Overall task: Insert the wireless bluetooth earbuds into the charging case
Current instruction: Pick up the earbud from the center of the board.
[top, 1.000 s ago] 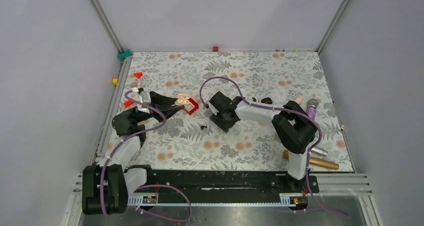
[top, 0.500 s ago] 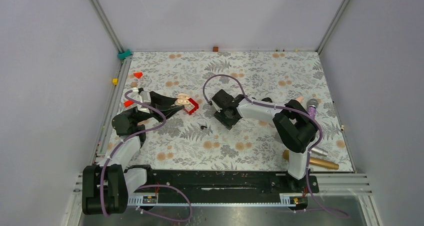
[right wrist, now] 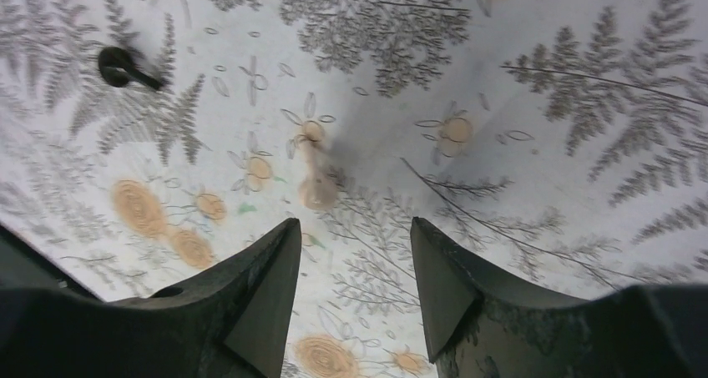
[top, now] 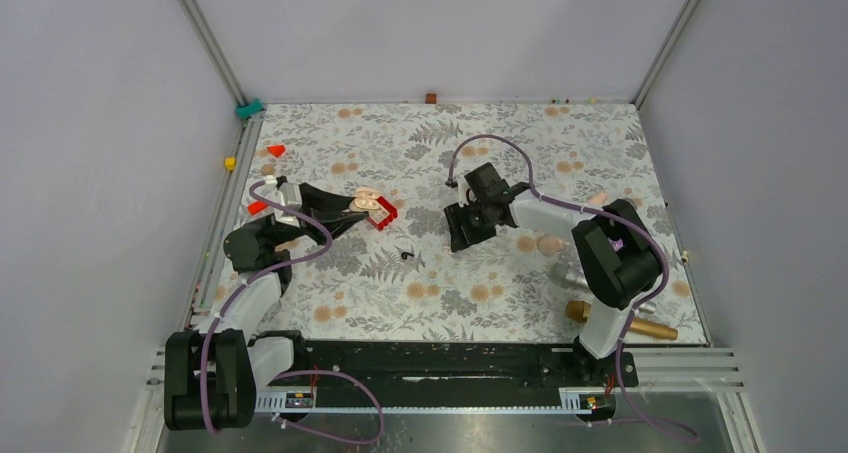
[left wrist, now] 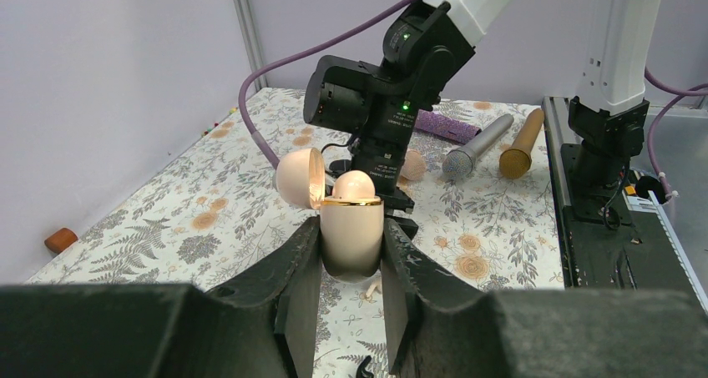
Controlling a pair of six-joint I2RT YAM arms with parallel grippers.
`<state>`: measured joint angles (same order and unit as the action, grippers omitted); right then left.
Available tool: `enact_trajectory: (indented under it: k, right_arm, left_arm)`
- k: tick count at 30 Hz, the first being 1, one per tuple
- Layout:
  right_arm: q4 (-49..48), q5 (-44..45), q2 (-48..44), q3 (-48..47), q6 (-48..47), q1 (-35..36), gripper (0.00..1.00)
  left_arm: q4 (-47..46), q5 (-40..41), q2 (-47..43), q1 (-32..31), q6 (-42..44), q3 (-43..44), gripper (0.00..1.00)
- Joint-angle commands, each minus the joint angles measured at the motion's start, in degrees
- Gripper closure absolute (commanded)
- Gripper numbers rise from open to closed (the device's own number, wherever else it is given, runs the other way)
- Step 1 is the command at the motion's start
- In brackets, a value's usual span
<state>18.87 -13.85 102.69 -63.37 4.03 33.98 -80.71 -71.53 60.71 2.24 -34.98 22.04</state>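
Note:
My left gripper (left wrist: 351, 228) is shut on the charging case (left wrist: 351, 236), a beige egg-shaped case with a gold rim, held upright above the mat. Its lid (left wrist: 296, 178) hangs open to the left, and a rounded beige earbud (left wrist: 354, 183) sits in the mouth. Seen from above, that case (top: 367, 202) is at the left arm's tip. A second beige earbud (right wrist: 317, 182) lies blurred on the floral mat, just ahead of my right gripper (right wrist: 353, 224). That gripper is open, holds nothing and points down at the mat (top: 460, 235).
A small black curved earbud-like piece (right wrist: 123, 65) lies on the mat left of the right gripper (top: 405, 254). A red box (top: 385, 213) sits beside the held case. Silver (left wrist: 476, 148), gold (left wrist: 519, 140) and purple (left wrist: 447, 126) microphones lie near the right arm's base.
The right arm has swung its wrist to the right and turned it, so its open fingers now point down at the mat. The left arm and the case have not moved.

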Motion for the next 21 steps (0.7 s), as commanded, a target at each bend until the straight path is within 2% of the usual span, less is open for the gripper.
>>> enact_trajectory:
  k: [1, 5, 21]
  right_arm:
    - [-7.1, -11.5, -0.7, 2.2, 5.7, -0.5, 0.42]
    - [-9.0, -12.8, 0.5, 3.0, 7.3, -0.5, 0.43]
    - [-8.2, -4.9, 3.4, 2.9, 7.4, 0.4, 0.52]
  left_arm:
    - [-3.1, 0.5, -0.5, 0.3, 0.7, 0.6, 1.00]
    - [-3.1, 0.5, -0.5, 0.3, 0.8, 0.6, 1.00]
    - [-3.0, 0.5, -0.4, 0.4, 0.9, 0.6, 1.00]
